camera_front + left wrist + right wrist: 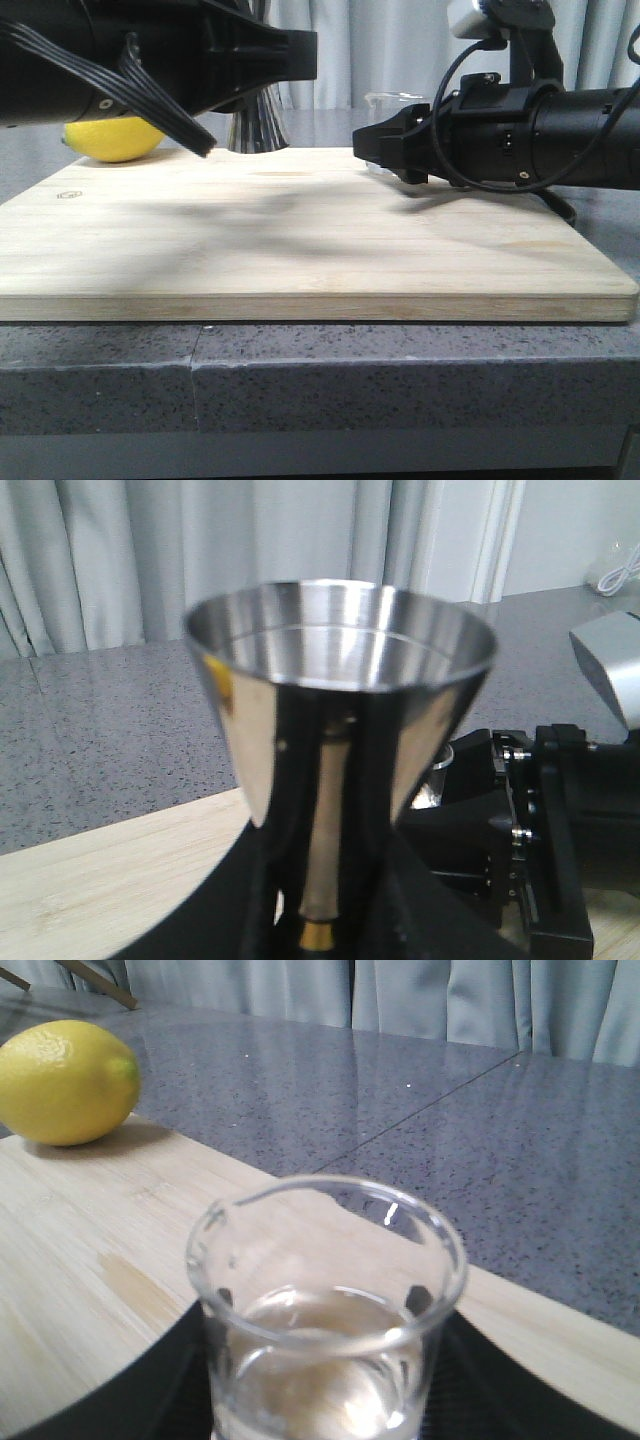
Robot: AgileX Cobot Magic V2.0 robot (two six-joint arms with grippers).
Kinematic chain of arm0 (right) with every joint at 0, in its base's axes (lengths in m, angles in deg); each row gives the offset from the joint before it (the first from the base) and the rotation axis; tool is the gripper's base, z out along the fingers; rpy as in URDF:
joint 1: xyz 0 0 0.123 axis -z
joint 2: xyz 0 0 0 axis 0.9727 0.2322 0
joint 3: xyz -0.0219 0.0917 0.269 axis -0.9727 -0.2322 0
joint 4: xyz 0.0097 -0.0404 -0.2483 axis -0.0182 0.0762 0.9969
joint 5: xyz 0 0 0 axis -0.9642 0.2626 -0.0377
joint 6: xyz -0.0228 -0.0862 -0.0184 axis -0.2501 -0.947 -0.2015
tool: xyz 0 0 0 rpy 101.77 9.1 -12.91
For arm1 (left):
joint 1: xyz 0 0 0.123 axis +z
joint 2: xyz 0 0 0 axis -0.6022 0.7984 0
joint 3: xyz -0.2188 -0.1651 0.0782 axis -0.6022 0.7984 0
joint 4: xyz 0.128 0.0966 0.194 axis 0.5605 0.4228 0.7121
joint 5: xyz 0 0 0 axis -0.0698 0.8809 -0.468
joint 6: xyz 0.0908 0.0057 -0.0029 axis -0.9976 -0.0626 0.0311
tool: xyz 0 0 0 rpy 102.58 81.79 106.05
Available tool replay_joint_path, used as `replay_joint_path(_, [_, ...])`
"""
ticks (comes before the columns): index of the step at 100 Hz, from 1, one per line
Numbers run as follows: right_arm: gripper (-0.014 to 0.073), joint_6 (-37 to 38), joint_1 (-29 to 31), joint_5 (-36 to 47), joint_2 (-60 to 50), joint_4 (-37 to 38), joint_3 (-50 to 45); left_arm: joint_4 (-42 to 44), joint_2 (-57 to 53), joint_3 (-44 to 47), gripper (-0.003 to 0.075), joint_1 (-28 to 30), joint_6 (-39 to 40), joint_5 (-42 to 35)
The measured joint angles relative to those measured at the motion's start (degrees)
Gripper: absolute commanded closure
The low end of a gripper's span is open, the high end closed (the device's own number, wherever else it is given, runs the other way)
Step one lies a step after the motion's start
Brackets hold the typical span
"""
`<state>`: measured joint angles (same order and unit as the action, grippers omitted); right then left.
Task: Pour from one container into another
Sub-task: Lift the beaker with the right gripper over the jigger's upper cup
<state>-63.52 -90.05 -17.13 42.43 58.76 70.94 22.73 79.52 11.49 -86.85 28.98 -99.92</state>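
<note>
Mostly hidden, left tool (300, 50) grasps jigger (340, 710); right tool (375, 150) grasps beaker (325, 1310).

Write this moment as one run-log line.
left claw: around tall steel hourglass jigger | right claw: around small clear glass beaker, liquid inside | pour: not started | yellow lemon: untouched

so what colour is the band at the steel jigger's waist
Gold, on the shiny steel hourglass jigger; left wrist view.
</note>
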Motion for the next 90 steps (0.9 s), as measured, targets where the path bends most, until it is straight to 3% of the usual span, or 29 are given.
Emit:
replay_joint_path(46, [0.0361,0.0,0.0,-2.64,-5.83,0.86,0.27,0.02,0.0,0.0,0.0739,0.0,0.0,3.61])
replay_joint_path(90, [0.0361,0.0,-0.13,-12.89,-17.15,16.54,6.69,3.63,0.0,0.0,0.0739,0.0,2.91,4.84])
